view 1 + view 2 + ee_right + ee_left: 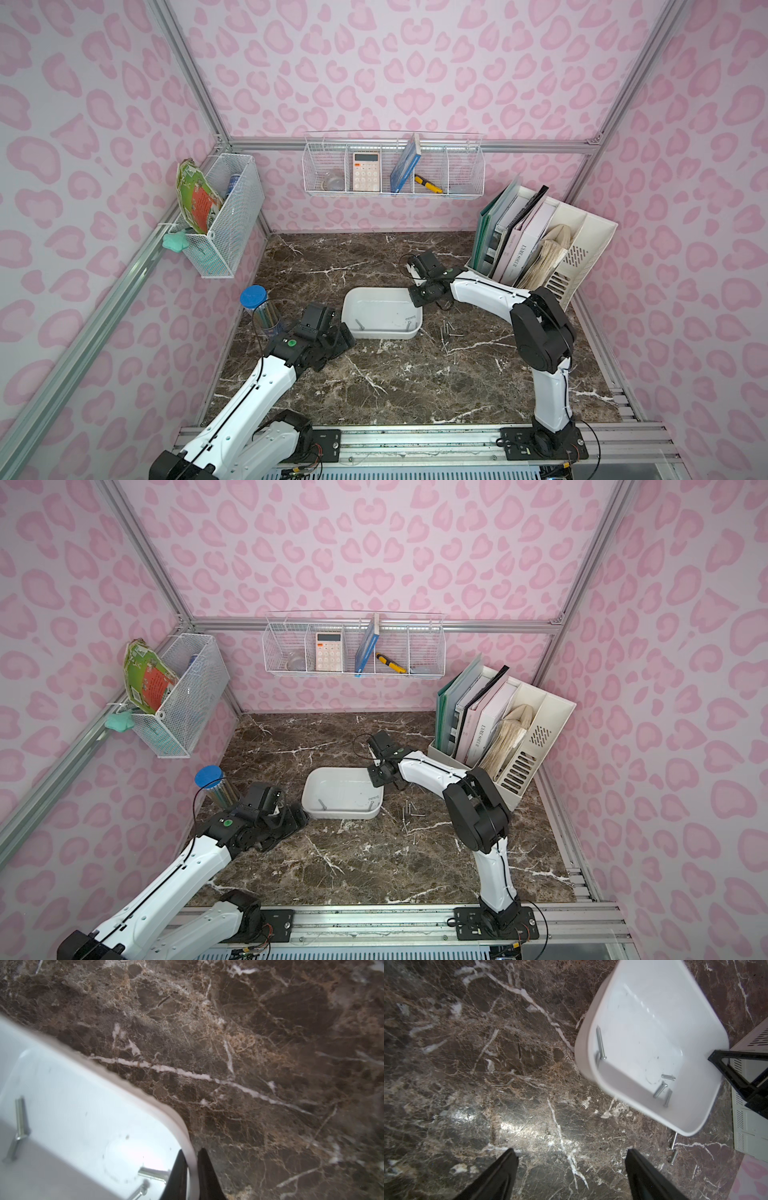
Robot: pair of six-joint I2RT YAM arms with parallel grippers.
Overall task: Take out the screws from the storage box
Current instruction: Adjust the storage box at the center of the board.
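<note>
The white storage box (382, 333) (583, 1043) sits near the middle of the counter (374, 386). Some screws (600, 1043) lie inside it: a long one in the 7 o'clock corner (359, 324) and a few shorter ones at the 5 o'clock corner (409, 322). More screws are scattered on the counter at the box's 4 o'clock (446, 332) (409, 810).

The right claw (191, 1154) (415, 293) is clamped on the box's rim at its 2 o'clock corner, one finger inside the wall and one outside. The left claw (572, 1153) (347, 338) hangs at the box's 8 o'clock above bare counter, fingers parted and holding nothing.

A blue-lidded clear jar (259, 309) stands at the counter's 9 o'clock. A white file organiser (582, 249) at 2 o'clock holds folders and books. A wire basket (316, 166) on the rear wall at 12 o'clock holds a calculator (366, 171), a blue book (405, 164) and a yellow cutter (429, 185). A second basket (237, 216) on the 9 o'clock wall holds a green-and-orange packet (193, 199).

The counter is dark brown marble with white veins. The walls are pink with a leopard-spot print, framed in aluminium.
</note>
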